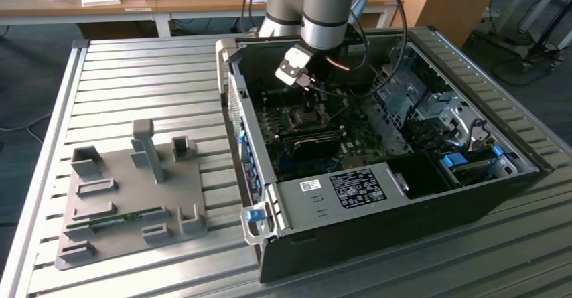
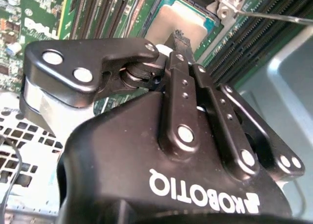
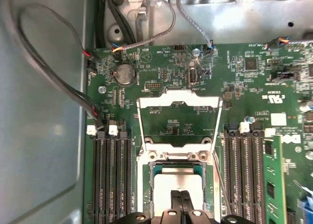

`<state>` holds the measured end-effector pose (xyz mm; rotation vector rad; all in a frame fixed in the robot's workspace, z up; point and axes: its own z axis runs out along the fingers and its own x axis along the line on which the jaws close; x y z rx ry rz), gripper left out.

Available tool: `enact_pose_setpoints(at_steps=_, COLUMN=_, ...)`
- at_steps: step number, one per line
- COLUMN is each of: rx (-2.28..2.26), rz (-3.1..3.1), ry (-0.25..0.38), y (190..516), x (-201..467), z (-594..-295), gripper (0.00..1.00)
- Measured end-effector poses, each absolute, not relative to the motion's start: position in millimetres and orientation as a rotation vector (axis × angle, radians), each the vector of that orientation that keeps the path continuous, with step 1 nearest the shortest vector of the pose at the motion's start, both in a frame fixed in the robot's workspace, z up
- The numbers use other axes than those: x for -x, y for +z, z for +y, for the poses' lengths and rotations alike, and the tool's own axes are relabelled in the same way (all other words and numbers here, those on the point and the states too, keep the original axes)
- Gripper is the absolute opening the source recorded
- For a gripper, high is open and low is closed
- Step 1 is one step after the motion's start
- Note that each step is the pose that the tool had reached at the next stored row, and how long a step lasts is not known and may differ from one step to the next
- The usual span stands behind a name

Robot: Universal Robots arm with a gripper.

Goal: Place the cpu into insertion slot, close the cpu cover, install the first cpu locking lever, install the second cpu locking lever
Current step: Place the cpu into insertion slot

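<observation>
While the cover (image 3: 178, 100) stands open, I see my gripper (image 3: 181, 194) fully closed, holding nothing, just above the cpu (image 3: 178, 179) in the socket.

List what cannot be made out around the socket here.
Exterior view: the socket is too small to read, just below the arm.
First wrist view: the gripper covers the cpu's near edge, so its seating is unclear.
Second wrist view: the gripper hides much of the cpu and socket.
</observation>
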<state>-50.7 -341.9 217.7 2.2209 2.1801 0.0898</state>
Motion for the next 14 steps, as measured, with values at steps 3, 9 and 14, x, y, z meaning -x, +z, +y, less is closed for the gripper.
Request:
enact_pose_setpoints(at_steps=3, rx=-2.221, rz=2.18, ry=0.089, y=226.8, x=50.8, z=-341.9, gripper=0.11)
enact_pose_setpoints(at_steps=9, rx=-2.221, rz=2.18, ry=0.09, y=229.8, x=50.7, z=-341.9, gripper=0.11)
enact_pose_setpoints(at_steps=14, rx=-2.221, rz=2.18, ry=0.09, y=229.9, x=50.8, z=-341.9, gripper=0.11)
